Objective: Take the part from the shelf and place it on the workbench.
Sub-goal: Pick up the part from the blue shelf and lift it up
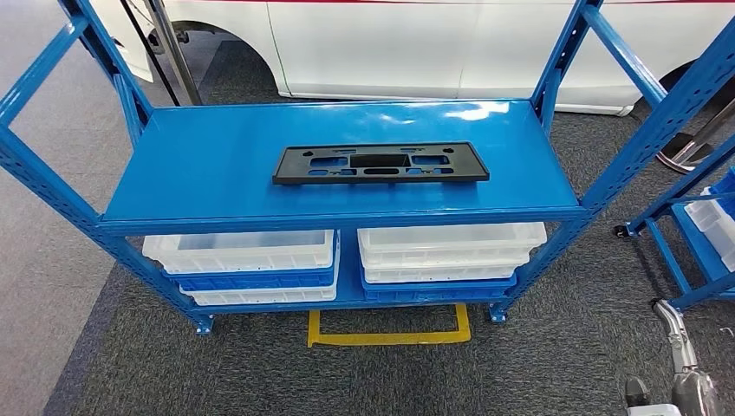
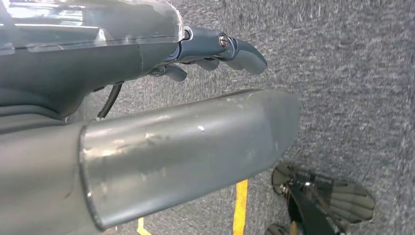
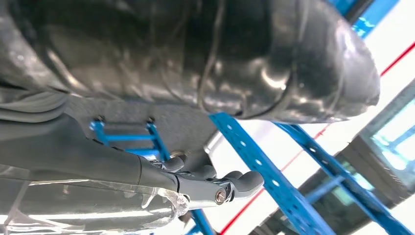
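The part (image 1: 380, 163) is a long flat black plastic panel with several cut-outs. It lies lengthwise in the middle of the blue shelf's top deck (image 1: 217, 173), in the head view. My left hand (image 2: 205, 54) hangs over grey carpet with its fingers (image 2: 244, 54) stretched out and nothing in it. My right hand (image 3: 195, 186) is also free of any load, its fingers (image 3: 240, 182) slightly curled and apart, with blue shelf posts behind it. A piece of my silver right arm (image 1: 680, 360) shows low on the right, well short of the shelf.
On the lower shelf stand stacked white bins (image 1: 243, 251) (image 1: 451, 247) on blue trays. A yellow floor mark (image 1: 388, 336) lies under the shelf front. A second blue rack (image 1: 693, 225) with white bins stands at the right, and a white car (image 1: 451, 43) behind.
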You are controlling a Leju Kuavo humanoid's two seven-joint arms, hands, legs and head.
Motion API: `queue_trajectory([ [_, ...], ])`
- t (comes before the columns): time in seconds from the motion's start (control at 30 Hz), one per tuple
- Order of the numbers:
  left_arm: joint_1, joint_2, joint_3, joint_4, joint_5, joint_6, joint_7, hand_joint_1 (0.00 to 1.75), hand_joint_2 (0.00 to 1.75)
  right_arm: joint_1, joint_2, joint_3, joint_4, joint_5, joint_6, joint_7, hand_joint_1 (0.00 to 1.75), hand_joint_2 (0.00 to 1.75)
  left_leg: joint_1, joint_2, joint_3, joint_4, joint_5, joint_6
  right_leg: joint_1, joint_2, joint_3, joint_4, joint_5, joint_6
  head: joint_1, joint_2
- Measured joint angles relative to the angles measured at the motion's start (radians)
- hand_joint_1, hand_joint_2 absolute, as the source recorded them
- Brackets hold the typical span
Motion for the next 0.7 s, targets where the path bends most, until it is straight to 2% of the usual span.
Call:
queue_trajectory([
  [0.13,0.000,0.000,0.000,0.000,0.001,-0.007,0.000,0.00,0.00,0.004,-0.043,0.026,-0.041,0.034,-0.047,0.019,0.00,0.00,0.000,0.000,-0.001,0.000,0.000,0.000,0.000,0.000,0.000,0.000,0.000,0.000,0.000,0.000],
  [0.27,0.000,0.000,0.000,0.000,0.000,-0.013,0.003,0.00,0.00,-0.005,-0.117,0.091,-0.083,0.089,-0.101,0.066,0.00,0.00,0.000,0.000,-0.001,0.000,0.000,0.000,0.000,0.000,0.001,0.000,0.000,0.000,0.000,0.000],
  [0.43,0.000,-0.001,0.000,0.000,-0.006,-0.020,0.007,0.00,0.00,-0.026,-0.185,0.163,-0.109,0.149,-0.121,0.092,0.00,0.00,0.000,-0.001,-0.001,0.000,0.000,0.000,0.000,-0.001,0.001,0.000,0.000,0.000,0.000,0.000],
  [0.53,-0.001,-0.001,0.000,0.001,-0.023,-0.034,0.015,0.00,0.00,-0.059,-0.221,0.224,-0.110,0.309,-0.136,0.138,0.00,0.00,0.000,0.000,-0.001,0.000,0.000,0.000,0.000,0.000,0.000,0.000,0.000,0.000,0.000,0.000],
  [0.7,-0.002,-0.001,-0.005,0.001,-0.049,-0.053,0.024,0.00,0.00,-0.139,-0.304,0.399,-0.093,0.703,-0.177,0.298,0.00,0.00,0.000,0.000,-0.001,0.000,0.000,-0.001,0.000,-0.001,0.000,0.001,0.000,0.000,0.000,0.000],
])
